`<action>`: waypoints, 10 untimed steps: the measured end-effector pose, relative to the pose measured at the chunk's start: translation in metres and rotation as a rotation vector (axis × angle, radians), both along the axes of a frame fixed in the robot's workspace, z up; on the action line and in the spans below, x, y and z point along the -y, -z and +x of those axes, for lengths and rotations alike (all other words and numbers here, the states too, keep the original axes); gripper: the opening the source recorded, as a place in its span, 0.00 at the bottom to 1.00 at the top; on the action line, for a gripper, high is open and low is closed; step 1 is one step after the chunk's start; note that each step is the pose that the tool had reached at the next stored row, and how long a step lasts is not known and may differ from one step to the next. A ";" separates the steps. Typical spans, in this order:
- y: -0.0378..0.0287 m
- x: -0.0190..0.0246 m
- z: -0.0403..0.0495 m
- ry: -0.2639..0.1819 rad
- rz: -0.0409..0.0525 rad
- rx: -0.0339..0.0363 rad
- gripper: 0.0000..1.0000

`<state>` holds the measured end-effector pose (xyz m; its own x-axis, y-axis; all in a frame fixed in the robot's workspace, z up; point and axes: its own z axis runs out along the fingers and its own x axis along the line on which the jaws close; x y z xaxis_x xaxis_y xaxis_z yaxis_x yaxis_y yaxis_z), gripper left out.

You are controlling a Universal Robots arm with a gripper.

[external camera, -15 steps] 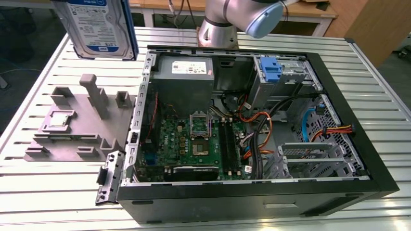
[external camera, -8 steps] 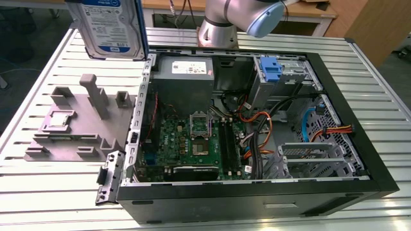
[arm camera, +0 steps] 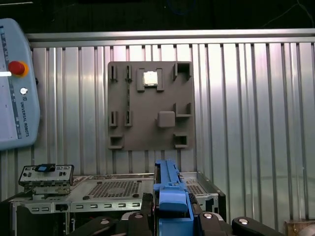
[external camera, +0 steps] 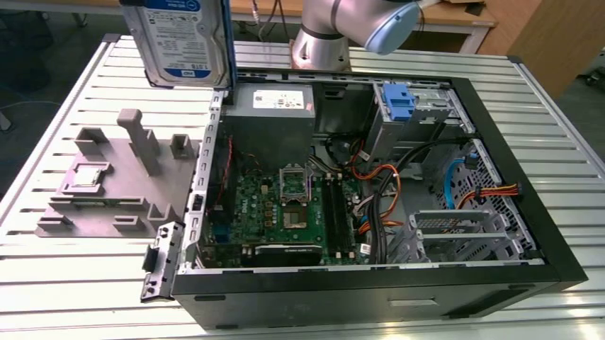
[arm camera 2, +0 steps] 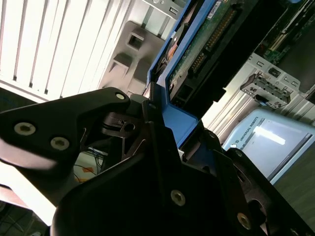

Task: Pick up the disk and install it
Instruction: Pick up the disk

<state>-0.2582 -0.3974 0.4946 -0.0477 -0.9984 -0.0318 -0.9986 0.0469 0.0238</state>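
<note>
Nearest us, the black gripper [arm camera 2: 156,105] was clamped on the blue plastic carrier edge of the flat, silver, white-and-blue-labelled disk [external camera: 180,39]. In the exterior view the disk hung upright in the air at eleven o'clock of the open black computer case [external camera: 378,212]. A grey moulded fixture plate [external camera: 104,191] lay at the case's nine o'clock on the slatted metal table [external camera: 85,283]. We judged this carry wanted a firm, square hold, clear of the case wall.

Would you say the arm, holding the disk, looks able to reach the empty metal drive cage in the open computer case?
Probably yes: the case lies open, nothing covers the drive cage, and the gripper holds the disk clear above the table. Cables beside the cage could snag.
</note>
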 end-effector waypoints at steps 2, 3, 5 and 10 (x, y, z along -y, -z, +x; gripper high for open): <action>0.0000 0.0000 0.0056 0.000 0.0000 -0.0001 0.37; 0.0001 0.0000 0.0084 0.000 -0.0001 -0.0001 0.37; 0.0002 0.0000 0.0125 0.000 0.0000 0.0000 0.37; 0.0003 0.0000 0.0145 0.000 0.0000 0.0000 0.37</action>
<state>-0.2437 -0.3974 0.4943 -0.0477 -0.9984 -0.0319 -0.9986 0.0470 0.0238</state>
